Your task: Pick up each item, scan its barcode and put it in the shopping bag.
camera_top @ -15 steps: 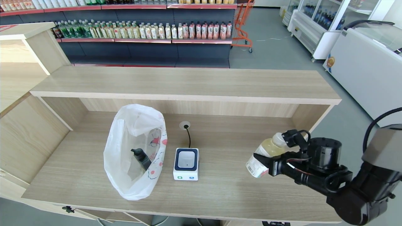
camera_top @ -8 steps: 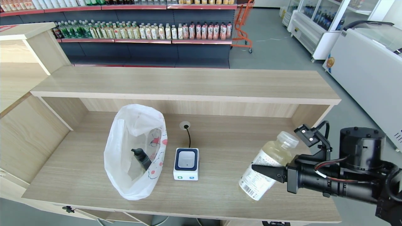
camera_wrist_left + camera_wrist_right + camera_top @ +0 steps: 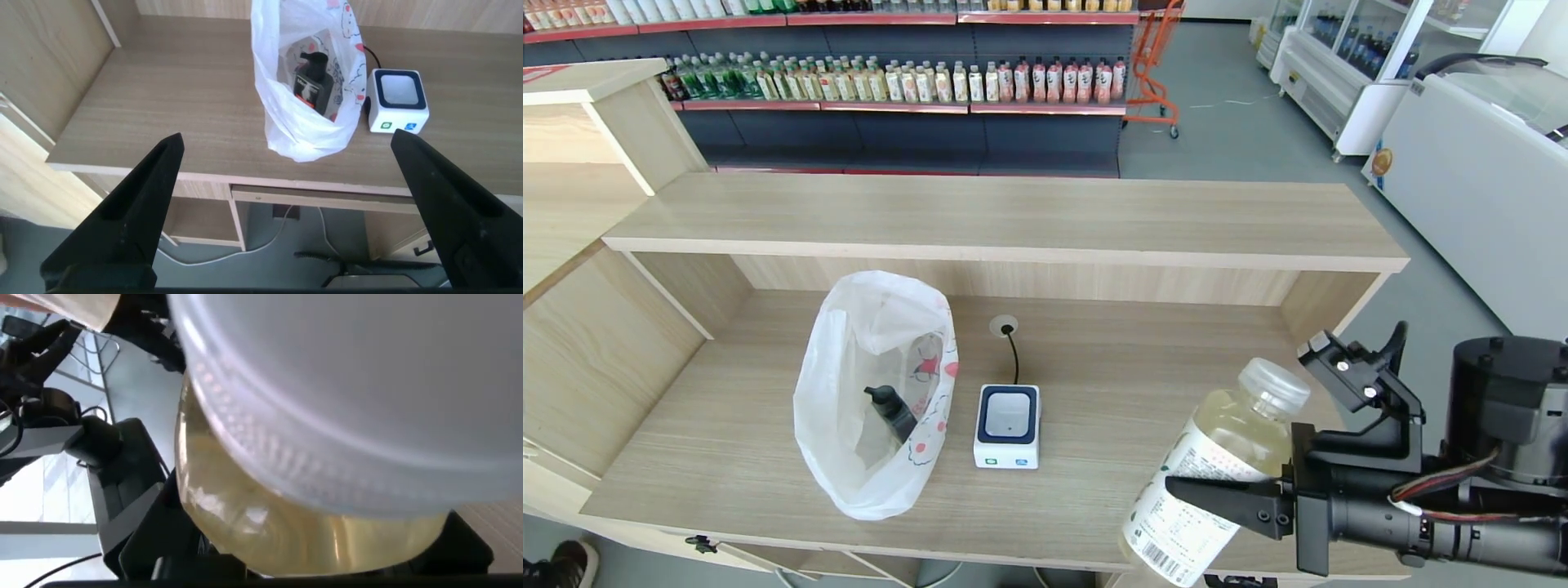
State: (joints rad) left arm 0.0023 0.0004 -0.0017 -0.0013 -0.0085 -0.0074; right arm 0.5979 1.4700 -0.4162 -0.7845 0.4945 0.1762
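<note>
The right end effector (image 3: pixel 1194 480) is clamping a clear plastic bottle (image 3: pixel 1245 420) by its body, with one tapered black finger (image 3: pixel 1225 500) lying across the white paper label and the other finger hidden behind it. The bottle is cylindrical with rounded shoulders, is holding a pale yellow liquid and is wearing a wide ribbed translucent cap (image 3: pixel 1276 384). It is hanging tilted above the near right edge of the surface (image 3: pixel 1094 490), cap pointing up and away, with the barcode (image 3: pixel 1156 557) showing at its lower end. From the right wrist, the cap (image 3: pixel 368 400) and the yellow liquid (image 3: pixel 327 531) are sitting very close to the camera. The left end effector (image 3: pixel 286 140) is hovering well above the near side of the surface with its two flat dark fingers spread wide and nothing between them. The surface is showing a light, matte wood grain. On it, a thin, crinkled white plastic shopping bag (image 3: pixel 866 359) with small red prints is standing open, and a dark pump bottle (image 3: pixel 890 412) is leaning inside it. Just beside the bag, a boxy white scanner (image 3: pixel 1007 425) with a dark, rounded square window is sitting flat, its black cable (image 3: pixel 1013 355) running back into a round grommet. Counted: one held bottle, one pump bottle, one bag, one scanner.
</note>
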